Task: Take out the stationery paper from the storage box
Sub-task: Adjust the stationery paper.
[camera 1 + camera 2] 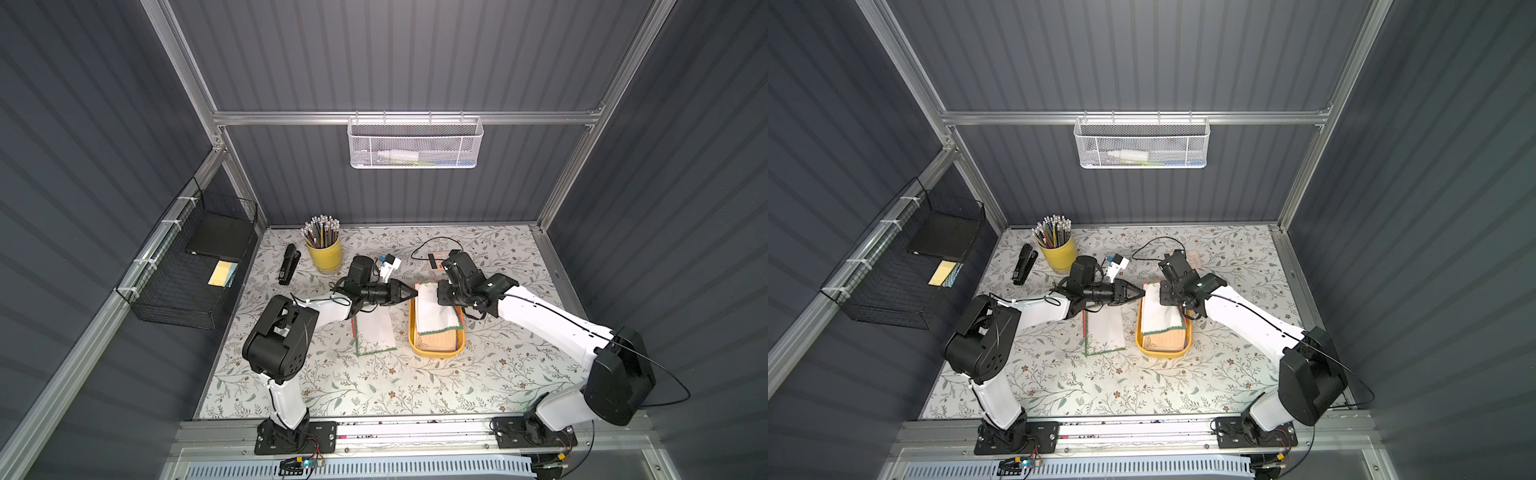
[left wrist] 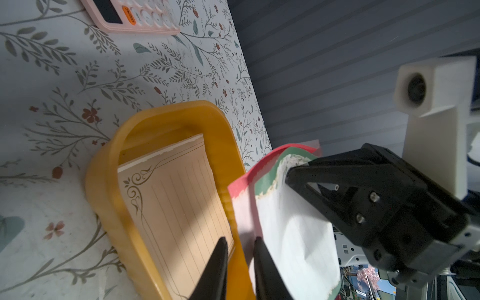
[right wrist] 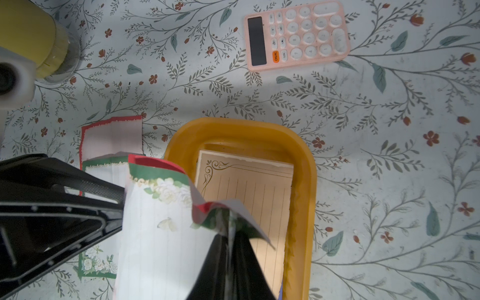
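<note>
The yellow storage box (image 1: 436,354) (image 2: 166,111) (image 3: 241,127) lies mid-table with tan lined sheets (image 1: 441,343) (image 3: 254,187) inside. My right gripper (image 1: 440,303) (image 3: 230,232) is shut on the stationery paper (image 1: 432,318) (image 3: 155,220) (image 2: 293,233), a green-floral sheet and a red-bordered sheet lifted and crumpled above the box. My left gripper (image 1: 415,292) (image 2: 240,239) sits at the box's far left corner. Its jaws are closed to a narrow gap at the left edge of the lifted sheets, above the box. More sheets (image 1: 376,336) (image 3: 114,137) lie on the table left of the box.
A pink calculator (image 1: 434,262) (image 3: 296,33) with a black cable lies behind the box. A yellow pencil cup (image 1: 324,253) and a black stapler (image 1: 289,264) stand at the back left. A black wire basket (image 1: 195,266) hangs on the left wall, a white mesh basket (image 1: 415,143) on the back wall.
</note>
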`<control>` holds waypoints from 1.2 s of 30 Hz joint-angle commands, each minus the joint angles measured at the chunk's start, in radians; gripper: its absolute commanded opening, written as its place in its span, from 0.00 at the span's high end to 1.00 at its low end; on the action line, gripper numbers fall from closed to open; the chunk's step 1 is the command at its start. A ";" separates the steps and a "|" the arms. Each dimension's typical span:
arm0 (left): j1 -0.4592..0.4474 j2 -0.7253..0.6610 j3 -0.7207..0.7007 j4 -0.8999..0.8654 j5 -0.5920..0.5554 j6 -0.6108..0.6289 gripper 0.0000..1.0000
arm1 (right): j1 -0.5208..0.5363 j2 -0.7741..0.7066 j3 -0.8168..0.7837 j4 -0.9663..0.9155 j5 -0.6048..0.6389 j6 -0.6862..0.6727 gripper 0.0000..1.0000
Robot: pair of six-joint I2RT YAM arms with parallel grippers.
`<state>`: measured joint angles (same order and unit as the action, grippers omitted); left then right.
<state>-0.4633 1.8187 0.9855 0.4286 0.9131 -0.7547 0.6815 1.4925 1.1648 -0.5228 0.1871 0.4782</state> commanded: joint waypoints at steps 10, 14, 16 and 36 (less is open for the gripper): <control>-0.033 0.028 0.006 0.149 0.049 -0.088 0.82 | 0.004 0.004 0.006 0.008 -0.008 -0.002 0.87; -0.044 0.035 0.004 0.173 0.044 -0.106 0.94 | 0.002 0.007 0.004 0.007 -0.005 -0.003 0.87; -0.044 0.030 0.003 0.169 0.040 -0.104 1.00 | 0.002 0.009 0.002 0.007 -0.004 -0.001 0.87; 0.116 -0.102 0.051 -0.250 -0.060 0.128 1.00 | 0.002 0.018 -0.023 0.000 0.012 0.000 0.87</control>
<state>-0.3561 1.7859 1.0325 0.2428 0.8524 -0.6796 0.6815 1.4971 1.1549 -0.5213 0.1837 0.4786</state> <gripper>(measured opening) 0.044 0.131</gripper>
